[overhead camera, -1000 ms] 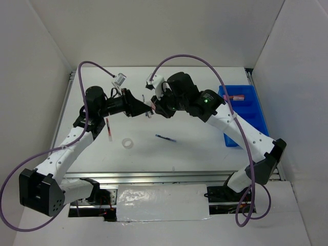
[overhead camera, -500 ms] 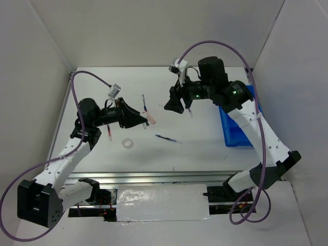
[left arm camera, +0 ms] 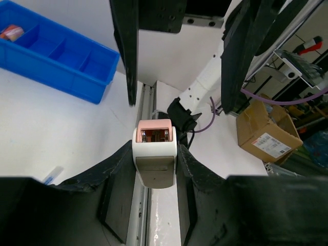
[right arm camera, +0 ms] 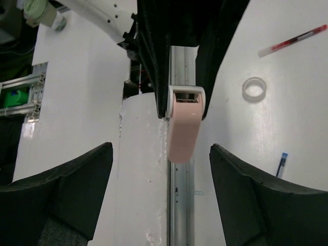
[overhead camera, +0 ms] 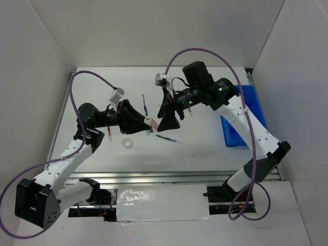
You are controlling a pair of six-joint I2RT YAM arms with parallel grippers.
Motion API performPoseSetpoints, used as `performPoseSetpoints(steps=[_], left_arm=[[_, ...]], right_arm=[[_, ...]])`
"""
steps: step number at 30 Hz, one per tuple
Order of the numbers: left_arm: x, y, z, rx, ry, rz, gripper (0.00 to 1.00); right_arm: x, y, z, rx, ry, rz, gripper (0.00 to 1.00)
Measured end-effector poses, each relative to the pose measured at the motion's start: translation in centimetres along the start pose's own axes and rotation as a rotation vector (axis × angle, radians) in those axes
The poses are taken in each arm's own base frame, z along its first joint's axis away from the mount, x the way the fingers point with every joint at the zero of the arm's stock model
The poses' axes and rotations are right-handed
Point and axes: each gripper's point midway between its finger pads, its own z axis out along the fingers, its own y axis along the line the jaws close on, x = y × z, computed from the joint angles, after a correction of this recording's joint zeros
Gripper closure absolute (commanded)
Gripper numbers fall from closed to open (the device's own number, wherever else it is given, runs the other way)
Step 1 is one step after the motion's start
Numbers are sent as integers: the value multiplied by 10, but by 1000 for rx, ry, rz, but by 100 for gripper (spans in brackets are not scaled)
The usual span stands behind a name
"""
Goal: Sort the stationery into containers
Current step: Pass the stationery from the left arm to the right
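- The left pincer (overhead camera: 144,124) reaches toward the middle of the table (overhead camera: 205,151), pinching one end of a small pink-and-white stapler (overhead camera: 152,123) and holding it up in the air
- Beneath it, a clear tape ring (overhead camera: 127,143) and a dark-blue pen (overhead camera: 168,139) lie loose
- The right pincer (overhead camera: 168,125) faces the stapler's free end, fingers spread wide on either side and not touching it
- The blue bin (overhead camera: 233,138) sits far right, well apart
- This looks like a hand-over: next, the right pincer must close on the stapler before the left lets go
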Motion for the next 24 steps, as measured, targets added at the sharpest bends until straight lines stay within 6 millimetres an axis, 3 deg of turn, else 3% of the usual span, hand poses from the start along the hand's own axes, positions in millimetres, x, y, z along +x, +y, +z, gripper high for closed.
performPoseSetpoints(steps=[7,15,19,21,23,24], left_arm=[[0,-12,6,41,2,2,100],[-1,-17,8,57,-2,-6,100],[-3,-16,9,53,-11,-5,100],[-3,-16,9,53,-11,-8,91],[-3,-14,9,44,-13,-7,77],[-3,-13,9,38,-12,-10,60]], right_arm=[[6,7,11,-41,27,1,19],[11,4,20,-52,50,15,28],[13,3,25,-46,64,3,57],[14,0,26,-30,70,5,66],[15,-1,25,-17,74,16,79],[15,-3,25,-11,76,27,82]])
